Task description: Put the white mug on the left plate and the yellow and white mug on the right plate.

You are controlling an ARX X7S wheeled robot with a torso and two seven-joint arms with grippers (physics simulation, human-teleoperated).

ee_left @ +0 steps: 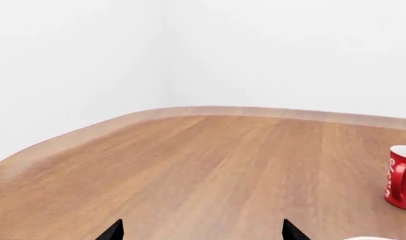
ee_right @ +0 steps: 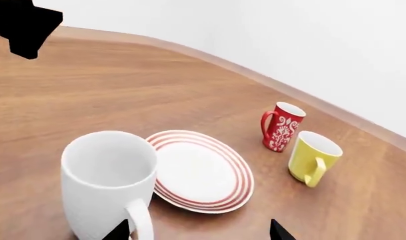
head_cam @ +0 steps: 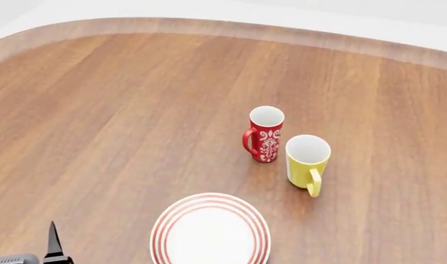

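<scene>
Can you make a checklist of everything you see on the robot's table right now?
Surface: wooden table, rounded edge.
Job's things: white mug upright beside a red-ringed plate; yellow and white mug upright; only one plate seen.
Clutter: red floral mug next to the yellow one.
Hands: left hand and right hand open, holding nothing.
Cables: nothing seen.
Surroundings: plain white wall.

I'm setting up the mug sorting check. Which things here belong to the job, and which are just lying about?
Job things:
white mug
yellow and white mug
plate with red rings (only one plate shows)

Lying about:
red mug with white pattern, standing beside the yellow one
</scene>
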